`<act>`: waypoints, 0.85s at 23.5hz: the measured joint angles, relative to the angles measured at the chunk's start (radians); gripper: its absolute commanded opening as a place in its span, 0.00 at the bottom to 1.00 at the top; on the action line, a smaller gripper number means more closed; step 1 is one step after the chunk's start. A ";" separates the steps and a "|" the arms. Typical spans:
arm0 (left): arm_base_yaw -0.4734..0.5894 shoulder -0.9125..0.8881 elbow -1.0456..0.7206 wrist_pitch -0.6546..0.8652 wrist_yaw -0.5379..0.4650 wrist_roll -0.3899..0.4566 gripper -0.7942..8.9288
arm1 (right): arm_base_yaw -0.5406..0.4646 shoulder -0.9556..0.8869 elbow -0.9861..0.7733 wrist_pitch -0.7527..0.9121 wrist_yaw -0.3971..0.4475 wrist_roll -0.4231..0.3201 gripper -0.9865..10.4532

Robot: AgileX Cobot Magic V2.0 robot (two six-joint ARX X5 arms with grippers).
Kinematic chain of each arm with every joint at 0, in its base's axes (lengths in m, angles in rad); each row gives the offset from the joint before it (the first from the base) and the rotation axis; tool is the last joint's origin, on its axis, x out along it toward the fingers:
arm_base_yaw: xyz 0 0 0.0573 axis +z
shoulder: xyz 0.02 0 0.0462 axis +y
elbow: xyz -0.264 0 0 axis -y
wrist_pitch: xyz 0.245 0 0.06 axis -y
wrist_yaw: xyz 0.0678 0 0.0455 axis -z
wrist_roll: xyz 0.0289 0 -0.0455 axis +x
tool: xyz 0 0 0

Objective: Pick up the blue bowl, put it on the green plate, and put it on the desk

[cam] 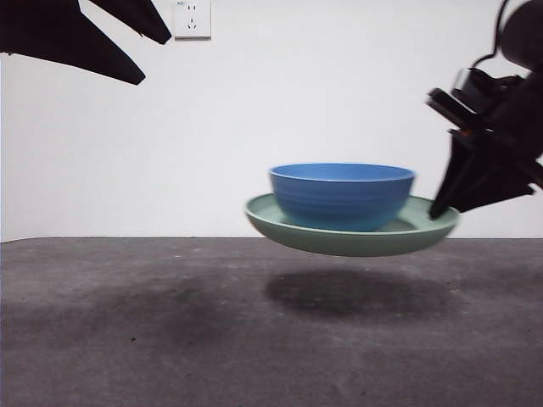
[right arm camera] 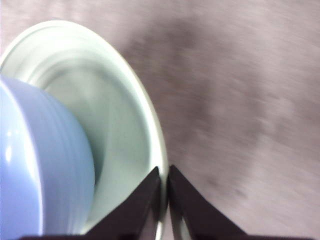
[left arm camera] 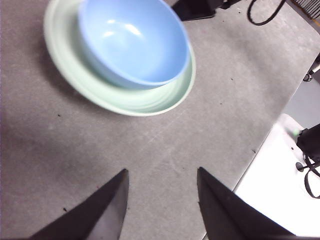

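The blue bowl (cam: 342, 195) sits inside the green plate (cam: 280, 222). Both hang in the air above the desk (cam: 170, 339), over their own shadow. My right gripper (cam: 443, 208) is shut on the plate's right rim and holds it up; in the right wrist view its jaws (right arm camera: 165, 185) pinch the rim of the plate (right arm camera: 125, 135), with the bowl (right arm camera: 40, 165) beside them. My left gripper (left arm camera: 161, 180) is open and empty, high above the desk, looking down on the bowl (left arm camera: 132, 40) and plate (left arm camera: 145, 100). It shows as a black tip (cam: 102, 42) at the top left.
A white wall with a socket (cam: 192, 17) stands behind the desk. In the left wrist view the desk's edge (left arm camera: 260, 150) runs near a white surface with cables.
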 measured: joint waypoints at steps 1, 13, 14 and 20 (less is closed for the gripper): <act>0.000 0.000 0.000 0.000 0.000 0.000 0.31 | 0.028 0.000 0.000 0.020 0.014 0.022 0.10; 0.000 0.000 0.000 0.000 0.000 0.000 0.31 | 0.159 0.129 0.035 0.119 0.079 0.135 0.10; 0.000 0.000 0.000 -0.001 0.000 0.000 0.31 | 0.163 0.141 0.046 0.119 0.083 0.136 0.10; 0.000 0.000 0.000 -0.004 0.000 0.000 0.31 | 0.188 0.219 0.098 0.124 0.083 0.137 0.10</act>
